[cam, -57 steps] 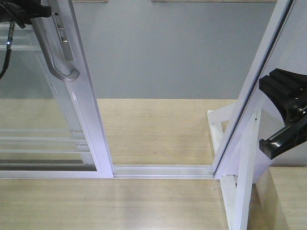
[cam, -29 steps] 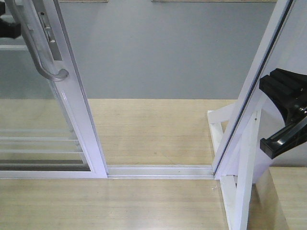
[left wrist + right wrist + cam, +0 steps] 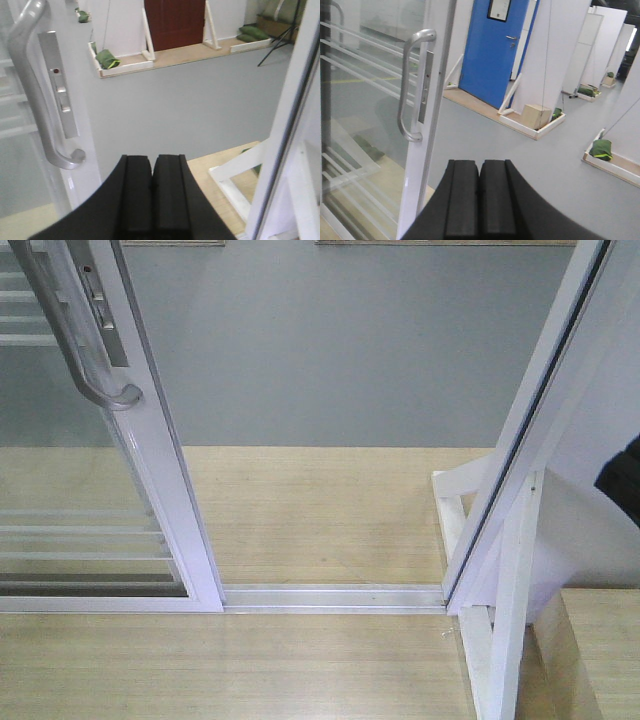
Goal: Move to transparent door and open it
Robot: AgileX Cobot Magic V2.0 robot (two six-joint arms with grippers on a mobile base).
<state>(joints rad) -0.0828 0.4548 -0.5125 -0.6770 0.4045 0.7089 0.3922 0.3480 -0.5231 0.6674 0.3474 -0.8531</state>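
Standing slid left, the transparent door [image 3: 150,450] leaves the track [image 3: 335,595] bare up to the jamb post [image 3: 530,430]. Both the left gripper [image 3: 152,170] and right gripper [image 3: 480,175] have fingers pressed together, holding nothing.

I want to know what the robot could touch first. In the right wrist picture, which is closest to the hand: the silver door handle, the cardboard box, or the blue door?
Measured from the right hand:
1. Silver door handle, up on the left, nearest.
2. Cardboard box, across the grey floor, right of centre.
3. Blue door, at the back, behind the box.
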